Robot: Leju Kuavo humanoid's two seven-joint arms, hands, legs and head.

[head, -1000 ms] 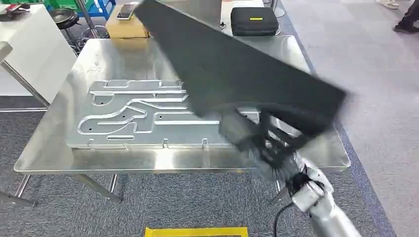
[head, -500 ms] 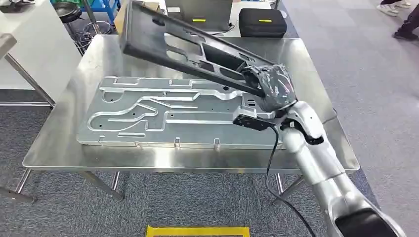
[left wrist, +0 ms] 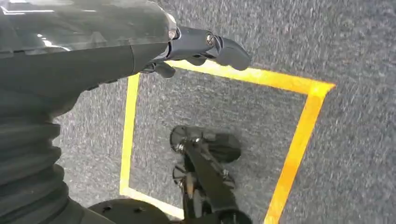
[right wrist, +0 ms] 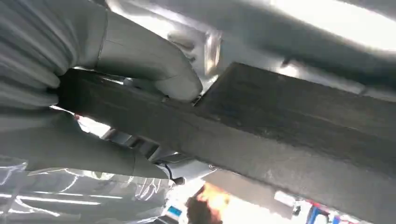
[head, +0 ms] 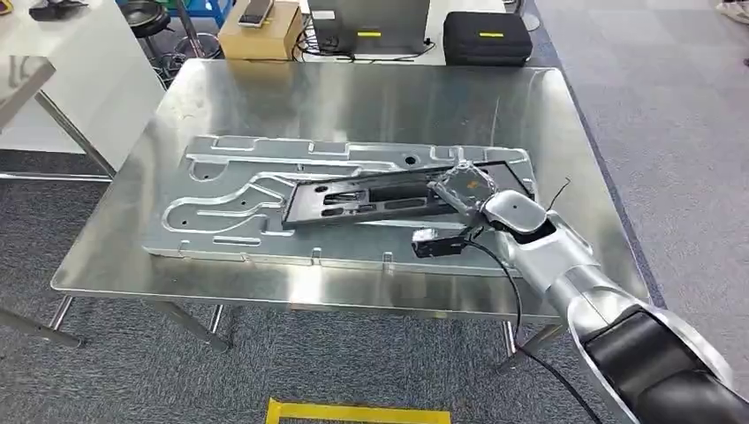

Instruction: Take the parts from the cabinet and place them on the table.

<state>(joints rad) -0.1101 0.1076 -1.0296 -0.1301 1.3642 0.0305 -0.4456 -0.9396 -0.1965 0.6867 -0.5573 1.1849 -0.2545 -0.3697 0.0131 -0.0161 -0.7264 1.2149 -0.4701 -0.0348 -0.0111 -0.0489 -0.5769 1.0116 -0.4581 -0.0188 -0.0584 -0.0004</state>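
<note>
On the steel table (head: pixel 353 97), the right hand (head: pixel 459 187) grips one end of a long black part (head: pixel 353 200), which is still held just over one large silver panel (head: pixel 238 190) and stretches away from the hand. Beyond the hand, past the table's far edge, sit one cardboard box (head: pixel 259 31), one dark monitor (head: pixel 380 25) and one black case (head: pixel 487 37), the latter two each bearing a yellow label too small to read. Over grey carpet with yellow tape (left wrist: pixel 299 135), the left hand (left wrist: pixel 201 46) hangs, fingers stretched out, holding nothing.

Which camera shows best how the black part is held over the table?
The head view: the black part is held just over the silver panel, right hand gripping its end. The right wrist view gives a blurred close-up; the left wrist view faces the floor.
</note>
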